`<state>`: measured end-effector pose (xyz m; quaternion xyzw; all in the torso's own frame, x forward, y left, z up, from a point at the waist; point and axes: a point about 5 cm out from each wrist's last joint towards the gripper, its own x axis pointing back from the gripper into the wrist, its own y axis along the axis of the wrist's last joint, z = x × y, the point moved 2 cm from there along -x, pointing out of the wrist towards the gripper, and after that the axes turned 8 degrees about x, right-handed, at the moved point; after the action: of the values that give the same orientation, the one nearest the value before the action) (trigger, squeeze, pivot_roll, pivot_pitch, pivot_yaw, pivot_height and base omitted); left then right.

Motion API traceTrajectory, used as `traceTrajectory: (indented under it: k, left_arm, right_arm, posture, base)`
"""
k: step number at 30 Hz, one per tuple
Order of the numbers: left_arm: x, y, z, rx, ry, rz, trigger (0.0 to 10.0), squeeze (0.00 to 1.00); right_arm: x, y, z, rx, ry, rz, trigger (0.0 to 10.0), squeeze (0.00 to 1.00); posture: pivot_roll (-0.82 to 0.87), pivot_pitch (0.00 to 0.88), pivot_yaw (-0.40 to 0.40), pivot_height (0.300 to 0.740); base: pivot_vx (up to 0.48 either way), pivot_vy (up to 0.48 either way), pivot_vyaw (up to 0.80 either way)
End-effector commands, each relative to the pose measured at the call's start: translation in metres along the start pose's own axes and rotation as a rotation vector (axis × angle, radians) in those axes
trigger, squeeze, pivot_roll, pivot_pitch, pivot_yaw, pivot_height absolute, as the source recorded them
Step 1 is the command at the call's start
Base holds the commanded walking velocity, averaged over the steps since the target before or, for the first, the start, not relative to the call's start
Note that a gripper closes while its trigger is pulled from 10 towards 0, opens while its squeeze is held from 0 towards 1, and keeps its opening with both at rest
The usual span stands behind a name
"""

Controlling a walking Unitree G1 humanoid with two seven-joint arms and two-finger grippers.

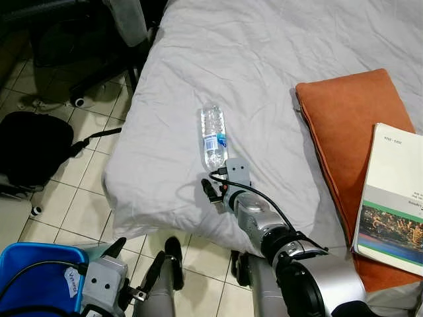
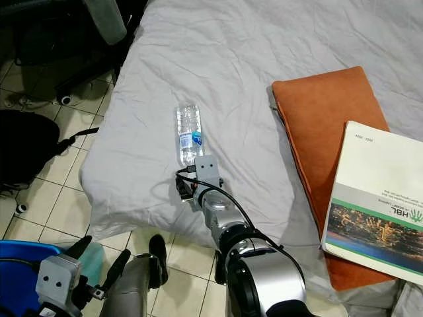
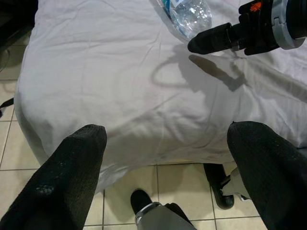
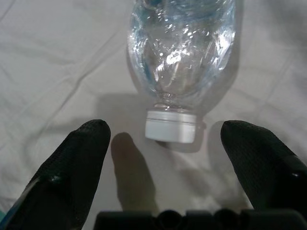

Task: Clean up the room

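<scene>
Down by the floor tiles the left gripper (image 1: 142, 267) hangs with fingers apart beside a blue bin (image 1: 26, 271). The right gripper (image 4: 165, 143) hovers just above the white bed (image 1: 264, 59), fingers spread, just short of the capped end of a water bottle (image 1: 213, 135) lying flat. Further off lie an orange cushion (image 1: 344, 125) and a book (image 1: 393, 198).

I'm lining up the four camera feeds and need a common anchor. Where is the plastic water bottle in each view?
Left eye view: water bottle lies mid-frame on the white bed sheet, just beyond the right gripper.
Right eye view: bottle left of centre.
Left wrist view: the bottle's cap end at the upper edge, beside a right gripper finger.
Right wrist view: bottle top centre, white cap toward the open fingers.
Shared landmark: the right gripper.
</scene>
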<state>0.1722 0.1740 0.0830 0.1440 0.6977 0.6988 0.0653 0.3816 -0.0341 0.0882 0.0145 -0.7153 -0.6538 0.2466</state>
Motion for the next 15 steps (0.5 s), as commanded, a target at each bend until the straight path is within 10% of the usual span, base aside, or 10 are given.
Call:
traceTrajectory:
  k: [1, 7, 10, 15]
  left_arm:
    - [0.009, -0.008, -0.001, 0.002, 0.012, 0.049, 10.0, 0.00]
    - [0.009, -0.009, -0.002, -0.001, 0.016, 0.050, 10.0, 0.00]
    - [0.009, -0.008, -0.003, -0.004, 0.018, 0.049, 10.0, 0.00]
    - [0.010, -0.010, -0.004, -0.005, 0.022, 0.051, 10.0, 0.00]
  right_arm:
    - [0.001, -0.014, 0.017, -0.031, 0.042, 0.057, 10.0, 0.00]
    - [0.001, -0.016, 0.024, 0.017, 0.062, 0.063, 10.0, 0.00]
    - [0.001, -0.015, 0.030, 0.053, 0.079, 0.055, 0.0, 0.00]
    - [0.001, -0.015, 0.036, 0.074, 0.095, 0.051, 0.0, 0.00]
  posture:
    - [0.28, 0.644, 0.009, 0.740]
    - [0.28, 0.642, 0.010, 0.740]
    - [0.28, 0.642, 0.012, 0.740]
    - [0.29, 0.644, 0.006, 0.740]
  base:
    - [0.000, 0.000, 0.00]
    - [0.000, 0.000, 0.00]
    - [0.000, 0.000, 0.00]
    - [0.000, 0.000, 0.00]
